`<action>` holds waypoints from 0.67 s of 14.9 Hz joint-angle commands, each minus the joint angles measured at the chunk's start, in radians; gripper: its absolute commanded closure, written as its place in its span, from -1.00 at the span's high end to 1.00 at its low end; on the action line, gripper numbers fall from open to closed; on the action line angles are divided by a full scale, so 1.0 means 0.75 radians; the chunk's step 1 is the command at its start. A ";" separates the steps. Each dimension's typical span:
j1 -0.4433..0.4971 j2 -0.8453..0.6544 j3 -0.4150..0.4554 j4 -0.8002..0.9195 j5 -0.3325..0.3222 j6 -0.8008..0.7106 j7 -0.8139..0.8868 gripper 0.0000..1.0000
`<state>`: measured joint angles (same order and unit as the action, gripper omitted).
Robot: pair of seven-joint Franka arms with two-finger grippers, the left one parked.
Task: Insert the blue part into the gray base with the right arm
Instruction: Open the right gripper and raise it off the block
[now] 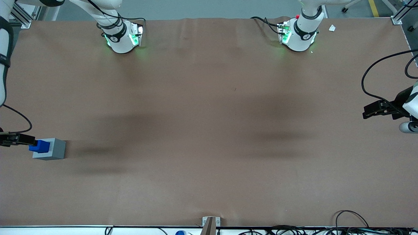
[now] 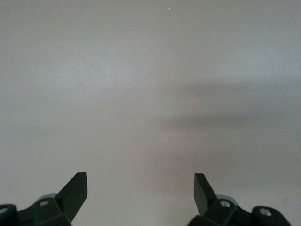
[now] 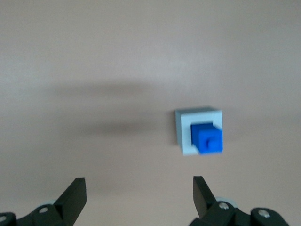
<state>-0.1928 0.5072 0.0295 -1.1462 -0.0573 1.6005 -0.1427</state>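
Our tool (image 3: 136,188) has its fingers (image 3: 75,193) spread wide with nothing between them, and it hangs clear above the desk (image 1: 209,130). In the wrist view the blue part (image 3: 209,139) sits inside the pale rim of the gray base (image 3: 186,134), off-centre from our tool axis. In the front view the tool (image 1: 16,139) is at the working arm's end of the desk, just beside the pair. The blue part (image 1: 40,146) stands proud of the gray base (image 1: 52,150), so we judge it placed but perhaps not fully seated. We can't tell seating depth. Any further push means re-centring over the block first.
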 commanded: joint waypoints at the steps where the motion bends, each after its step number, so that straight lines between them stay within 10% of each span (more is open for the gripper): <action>1: 0.048 -0.256 0.004 -0.230 -0.003 -0.025 0.110 1.00; 10: 0.177 -0.811 0.006 -0.693 0.013 -0.017 0.227 1.00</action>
<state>-0.0683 0.0229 0.0375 -1.5169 -0.0533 1.5413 0.0111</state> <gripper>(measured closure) 0.000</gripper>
